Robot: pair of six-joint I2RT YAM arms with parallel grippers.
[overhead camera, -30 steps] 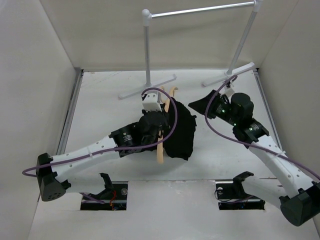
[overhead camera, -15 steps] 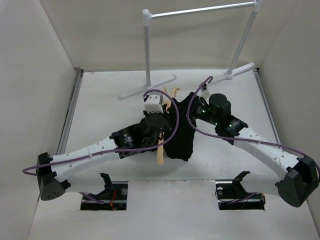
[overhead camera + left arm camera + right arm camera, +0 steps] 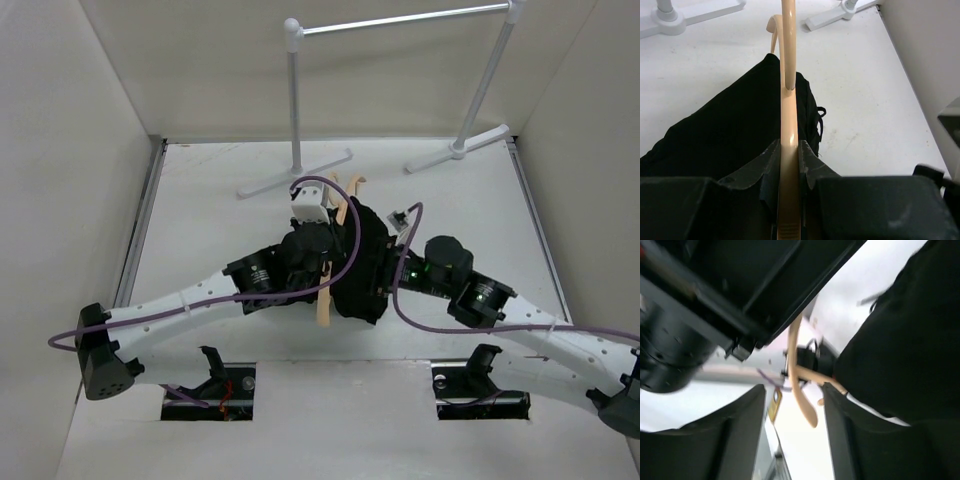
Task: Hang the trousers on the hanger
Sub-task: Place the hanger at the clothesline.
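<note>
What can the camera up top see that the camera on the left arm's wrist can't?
Only the top camera shows both whole arms, the left arm and the right arm, and the tall posts and top bar of the rail stand. Only the left wrist camera shows, up close, the left claw squeezing the hanger, plus the thin drawstring. Both show the wooden hanger, the black trousers, the stand's feet and the white table.
</note>
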